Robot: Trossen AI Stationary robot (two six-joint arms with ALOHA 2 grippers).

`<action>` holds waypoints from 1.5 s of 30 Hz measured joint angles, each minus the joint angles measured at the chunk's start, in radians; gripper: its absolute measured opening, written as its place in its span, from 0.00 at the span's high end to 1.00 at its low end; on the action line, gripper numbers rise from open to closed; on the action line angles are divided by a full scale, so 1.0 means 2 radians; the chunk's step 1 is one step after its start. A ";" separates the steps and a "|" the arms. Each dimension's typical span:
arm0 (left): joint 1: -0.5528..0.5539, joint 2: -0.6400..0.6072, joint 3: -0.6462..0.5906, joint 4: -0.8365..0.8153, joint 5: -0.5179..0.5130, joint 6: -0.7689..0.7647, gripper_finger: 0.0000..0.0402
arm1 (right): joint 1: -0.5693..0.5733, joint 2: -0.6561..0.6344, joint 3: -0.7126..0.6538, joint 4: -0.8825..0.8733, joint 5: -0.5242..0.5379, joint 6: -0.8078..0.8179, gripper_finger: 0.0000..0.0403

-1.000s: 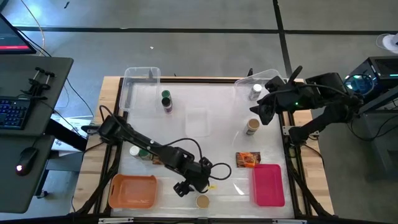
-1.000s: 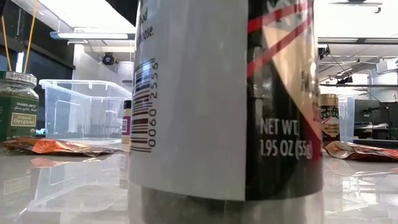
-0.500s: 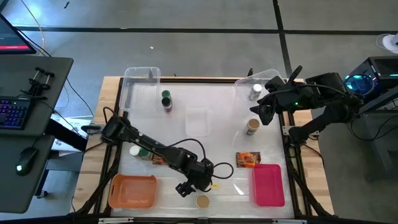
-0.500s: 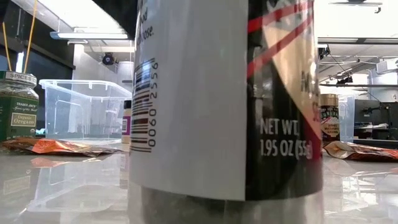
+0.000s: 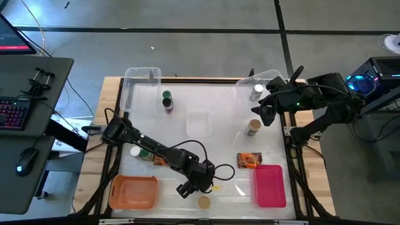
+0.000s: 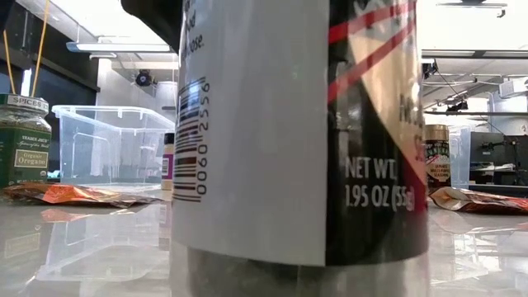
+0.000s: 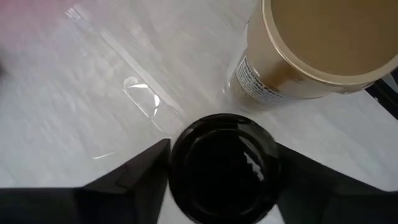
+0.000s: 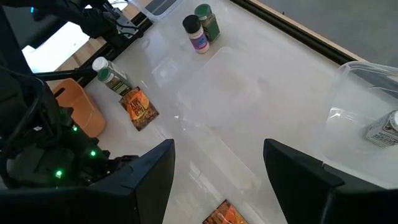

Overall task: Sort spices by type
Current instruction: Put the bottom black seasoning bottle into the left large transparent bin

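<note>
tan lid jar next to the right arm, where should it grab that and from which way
Grip the tan-lidded jar around its cylindrical body just below the lid, coming straight down from above. It stands upright and alone, clear of the foil packet and the clear tub, so the open right gripper beside it could probably straddle it.

The dark-lidded jar (image 7: 224, 167) hides the left claw's (image 7: 222, 186) fingertips.

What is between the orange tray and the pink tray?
In the high view, the left hand and a tan-lid jar sit between them. The left wrist view shows that hand around a black-lid jar.
</note>
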State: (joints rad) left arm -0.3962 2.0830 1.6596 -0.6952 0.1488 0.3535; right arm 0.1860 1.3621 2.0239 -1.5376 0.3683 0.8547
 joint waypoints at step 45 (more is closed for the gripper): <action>0.146 -0.431 -0.449 0.644 -0.191 -0.505 0.58 | -0.001 0.000 0.000 -0.012 0.025 -0.026 0.40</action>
State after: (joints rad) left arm -0.1040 1.2207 0.7622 0.5930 -0.2331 -0.6555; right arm 0.1833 1.3617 2.0239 -1.5612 0.4183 0.8034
